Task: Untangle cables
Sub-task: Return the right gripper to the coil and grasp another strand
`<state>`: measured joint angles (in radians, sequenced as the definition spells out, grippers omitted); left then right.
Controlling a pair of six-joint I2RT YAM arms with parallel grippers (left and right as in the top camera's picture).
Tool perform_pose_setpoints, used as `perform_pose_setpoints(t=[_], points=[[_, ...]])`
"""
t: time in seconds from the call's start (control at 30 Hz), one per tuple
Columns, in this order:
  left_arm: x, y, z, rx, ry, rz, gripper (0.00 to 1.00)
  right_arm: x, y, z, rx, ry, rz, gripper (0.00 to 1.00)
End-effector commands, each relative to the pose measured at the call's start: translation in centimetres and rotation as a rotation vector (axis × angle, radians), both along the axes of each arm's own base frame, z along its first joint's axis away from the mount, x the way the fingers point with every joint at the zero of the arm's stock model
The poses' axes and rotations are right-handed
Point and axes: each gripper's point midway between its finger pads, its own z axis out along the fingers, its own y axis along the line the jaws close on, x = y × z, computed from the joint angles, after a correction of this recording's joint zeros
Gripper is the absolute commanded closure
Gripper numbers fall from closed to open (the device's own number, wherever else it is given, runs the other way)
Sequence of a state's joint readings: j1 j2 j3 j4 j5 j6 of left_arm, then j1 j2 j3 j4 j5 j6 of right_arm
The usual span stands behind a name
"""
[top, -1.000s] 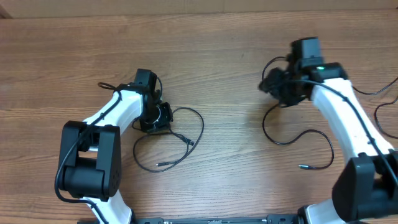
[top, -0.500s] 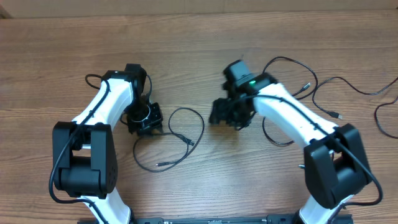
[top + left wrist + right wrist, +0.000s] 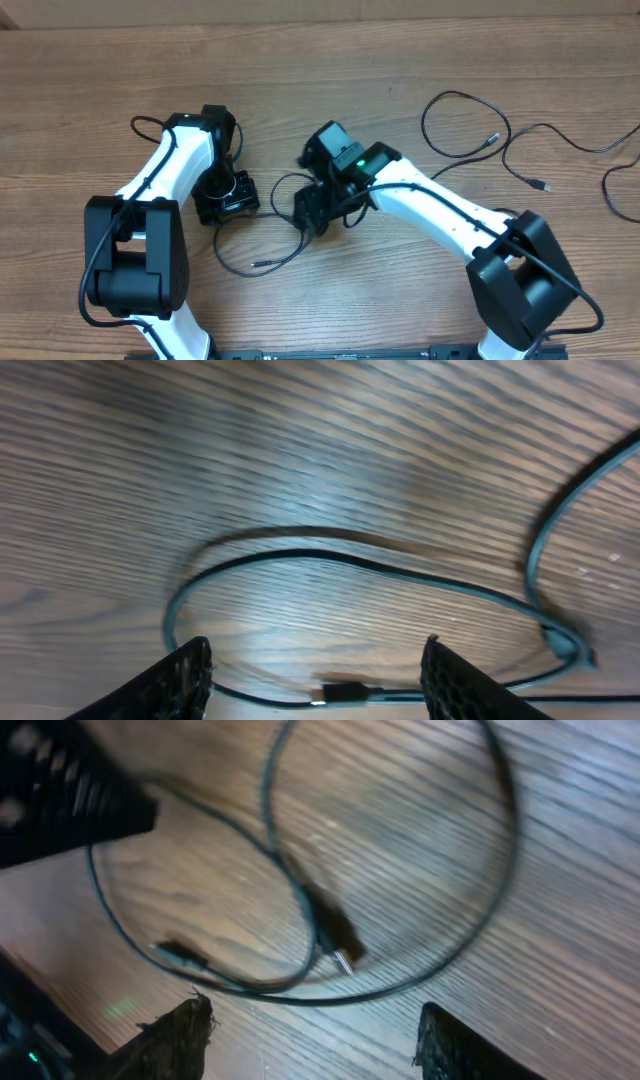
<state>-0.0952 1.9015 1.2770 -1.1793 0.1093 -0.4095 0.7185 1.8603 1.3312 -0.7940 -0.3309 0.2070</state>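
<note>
**Left gripper**: positioned left of centre on the table, pointing down. In the left wrist view the left gripper has its fingertips spread wide apart. Nothing is between them. Both tips are above the wood.

**Right gripper**: reaches across to the centre, just right of the left gripper and apart from it. In the right wrist view the right gripper also has its fingers spread, with nothing held.

**Near cable**: lies slack on the table between and just near of the two grippers.
- From overhead, its right part is hidden under the right gripper.
- One plug rests on the near side, inside the curve.
- The left wrist view shows the near cable as an open loop on the wood, with the plug between the fingertips at the bottom edge.
- The right wrist view shows the near cable crossing itself, and a second plug lying free inside a wide loop. This view is blurred.

**Far cables**: three separate strands lie at the far right, well apart from both grippers.
- A loop.
- A long strand ending in a plug.
- A curve at the right edge.
</note>
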Motion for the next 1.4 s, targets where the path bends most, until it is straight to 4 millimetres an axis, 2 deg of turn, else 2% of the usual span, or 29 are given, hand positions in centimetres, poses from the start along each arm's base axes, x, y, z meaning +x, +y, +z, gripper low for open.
perform_pose_setpoints(t=[0.0,0.1,0.27,0.43,0.57,0.77,0.93,1.07,1.17,1.2,1.27,1.3,1.37], points=[[0.1,2.0,-0.2,0.052,0.006,0.026,0.31,-0.5,1.4,-0.1,-0.02,-0.136,0.192,0.35],[0.1,3.5,-0.2,0.047,0.012,0.08,0.31,0.2,2.2,0.0,-0.063,-0.252,0.238,0.35],[-0.3,5.4,-0.1,0.044,0.028,0.149,0.01,1.0,4.9,0.8,-0.053,-0.408,0.28,0.37],[0.7,5.9,-0.4,0.044,-0.013,0.162,0.0,1.1,5.8,0.2,-0.041,-0.422,0.287,0.35],[2.6,6.0,-0.7,0.044,-0.092,0.163,0.0,1.1,5.9,-2.1,-0.067,-0.394,0.294,0.34],[5.6,6.2,-1.0,0.044,-0.215,0.166,0.0,1.5,6.4,-4.1,-0.071,-0.389,0.295,0.4],[7.5,6.3,-0.9,0.043,-0.294,0.164,0.01,1.4,6.2,-6.1,-0.097,-0.361,0.301,0.47],[8.3,6.4,-0.9,0.043,-0.324,0.165,0.0,1.4,6.3,-7.3,-0.106,-0.352,0.303,0.55],[8.3,6.4,-0.9,0.044,-0.325,0.165,0.0,1.5,6.3,-7.6,-0.108,-0.354,0.302,0.62],[8.3,6.4,-0.9,0.043,-0.325,0.165,0.0,1.5,6.3,-7.5,-0.107,-0.355,0.302,0.66],[8.3,6.3,-0.9,0.043,-0.325,0.164,0.01,1.6,6.4,-7.5,-0.104,-0.358,0.301,0.9],[8.3,6.3,-0.9,0.043,-0.325,0.164,0.0,1.7,6.3,-7.5,-0.104,-0.359,0.298,0.96],[8.3,6.3,-0.9,0.043,-0.325,0.164,0.0,1.7,6.2,-7.5,-0.107,-0.355,0.298,0.96]])
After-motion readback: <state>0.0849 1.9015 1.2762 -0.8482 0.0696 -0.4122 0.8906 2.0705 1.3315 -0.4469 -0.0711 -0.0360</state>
